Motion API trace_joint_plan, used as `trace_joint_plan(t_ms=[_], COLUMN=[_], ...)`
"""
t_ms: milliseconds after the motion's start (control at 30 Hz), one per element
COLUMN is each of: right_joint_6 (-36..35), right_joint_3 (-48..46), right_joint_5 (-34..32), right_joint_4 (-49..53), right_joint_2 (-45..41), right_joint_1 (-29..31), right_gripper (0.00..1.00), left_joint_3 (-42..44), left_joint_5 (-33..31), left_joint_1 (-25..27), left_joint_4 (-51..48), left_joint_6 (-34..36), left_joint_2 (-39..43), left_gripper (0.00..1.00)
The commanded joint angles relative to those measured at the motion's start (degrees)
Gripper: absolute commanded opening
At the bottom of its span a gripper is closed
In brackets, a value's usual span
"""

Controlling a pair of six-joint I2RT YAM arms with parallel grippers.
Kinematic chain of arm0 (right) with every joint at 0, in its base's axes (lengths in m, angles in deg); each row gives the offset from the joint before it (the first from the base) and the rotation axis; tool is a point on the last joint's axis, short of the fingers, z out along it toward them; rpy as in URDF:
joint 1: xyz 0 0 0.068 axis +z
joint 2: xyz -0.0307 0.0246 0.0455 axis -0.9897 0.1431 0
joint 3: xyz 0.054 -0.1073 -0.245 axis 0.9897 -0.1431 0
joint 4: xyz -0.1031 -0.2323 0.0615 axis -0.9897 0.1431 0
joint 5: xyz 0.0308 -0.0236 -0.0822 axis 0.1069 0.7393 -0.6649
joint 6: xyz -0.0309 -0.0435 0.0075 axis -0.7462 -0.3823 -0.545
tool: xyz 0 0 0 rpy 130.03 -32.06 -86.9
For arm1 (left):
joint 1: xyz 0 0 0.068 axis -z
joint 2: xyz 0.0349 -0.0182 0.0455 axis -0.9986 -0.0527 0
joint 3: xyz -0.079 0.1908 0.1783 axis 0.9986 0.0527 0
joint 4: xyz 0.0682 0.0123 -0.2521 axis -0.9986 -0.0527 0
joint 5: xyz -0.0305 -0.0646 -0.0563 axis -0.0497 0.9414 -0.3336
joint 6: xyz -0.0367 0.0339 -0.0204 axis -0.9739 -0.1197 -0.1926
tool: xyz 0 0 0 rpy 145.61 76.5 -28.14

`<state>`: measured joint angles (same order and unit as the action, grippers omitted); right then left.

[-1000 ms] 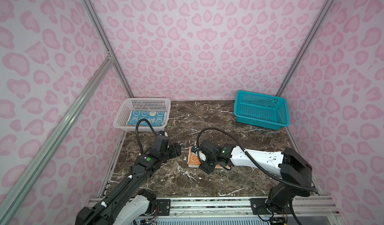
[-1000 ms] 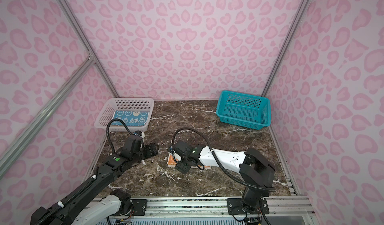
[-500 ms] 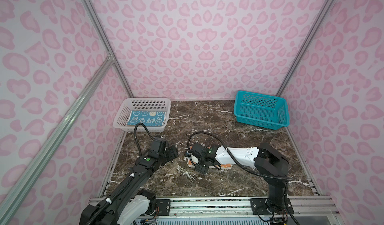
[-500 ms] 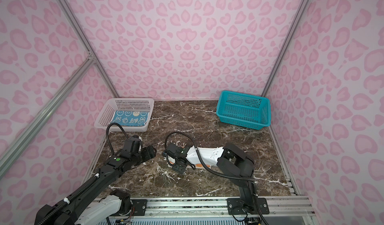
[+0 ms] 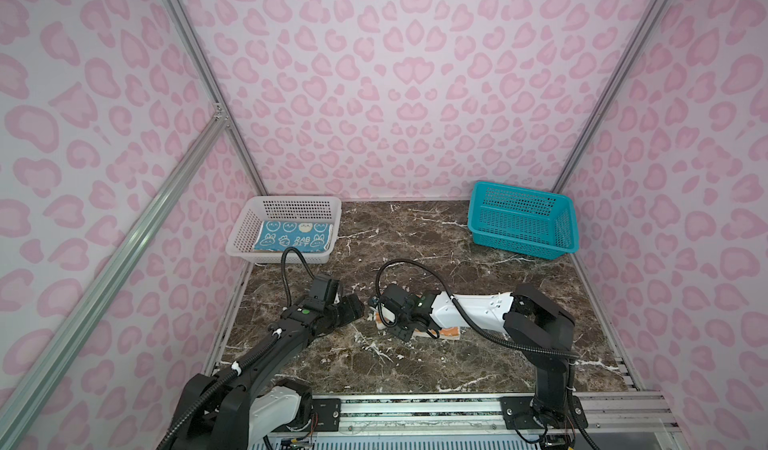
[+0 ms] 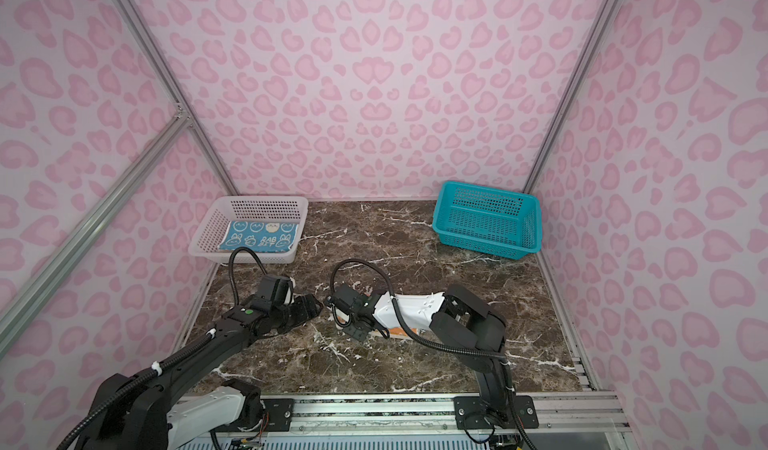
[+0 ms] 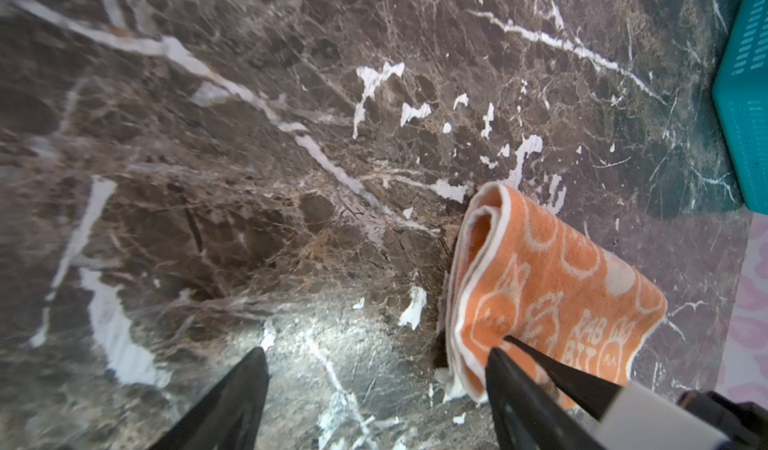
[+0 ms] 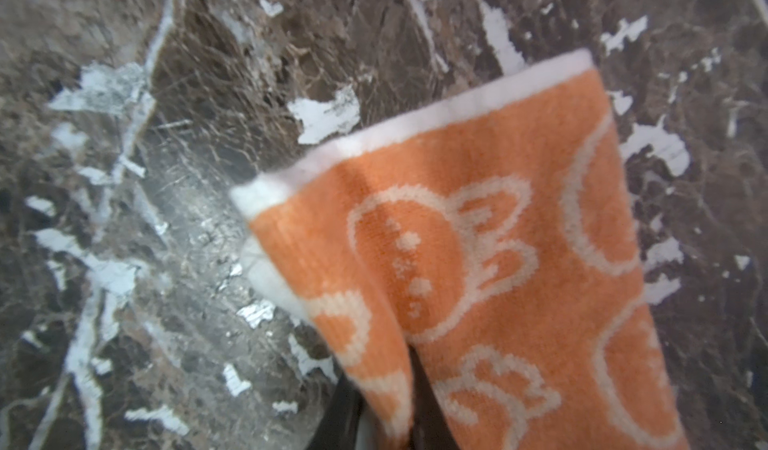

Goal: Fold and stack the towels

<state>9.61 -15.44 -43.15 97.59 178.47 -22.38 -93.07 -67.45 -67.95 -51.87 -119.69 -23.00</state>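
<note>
Orange towel (image 5: 449, 332), folded, lies mid-frame in both top views. Right gripper (image 8: 397, 387) pinches its edge, likely for stacking onto blue towel (image 5: 296, 235) in white basket (image 5: 245, 229), upper left. Left gripper (image 7: 376, 352) spread, empty, alongside.

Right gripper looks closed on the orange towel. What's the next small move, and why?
Probably lift the right gripper slightly, raising the orange towel off the table. Its jaws pinch the folded towel's edge, the left gripper stands open beside it, and the blue towel already lies in the white basket, the likely stacking spot.
</note>
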Motion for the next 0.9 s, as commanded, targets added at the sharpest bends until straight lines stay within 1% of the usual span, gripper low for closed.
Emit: trace_joint_plan(t_ms=[0, 167, 367, 433, 633, 867], right_joint_6=[2.19, 3.43, 4.33, 4.83, 5.33, 6.09], right_joint_3=[-2.29, -4.24, -6.44, -7.21, -8.6, -9.8], right_joint_5=[4.56, 8.17, 10.48, 11.28, 11.98, 12.88], right_joint_4=[0.23, -3.29, -6.47, -7.93, -10.92, -12.98], right_joint_2=[-0.93, -3.15, -5.04, -5.8, -6.96, -7.87], right_joint_1=[-1.41, -3.35, -4.85, -5.33, -6.18, -6.18], right_gripper=[0.14, 0.12, 0.11, 0.11, 0.1, 0.1], left_joint_3=[-0.6, 0.19, 1.34, 1.57, 0.63, 0.26], left_joint_5=[5.44, 11.61, 15.61, 16.39, 17.91, 19.9], left_joint_1=[-0.02, 0.33, 1.22, 1.77, 3.73, 4.79], left_joint_4=[4.91, 12.16, 20.37, 22.67, 24.45, 29.25], left_joint_6=[-0.83, -4.28, -9.9, -11.42, -12.0, -14.16], left_joint_2=[-2.51, -7.01, -11.06, -12.14, -15.88, -19.81], left_gripper=[0.84, 0.84, 0.84, 0.84, 0.84, 0.83])
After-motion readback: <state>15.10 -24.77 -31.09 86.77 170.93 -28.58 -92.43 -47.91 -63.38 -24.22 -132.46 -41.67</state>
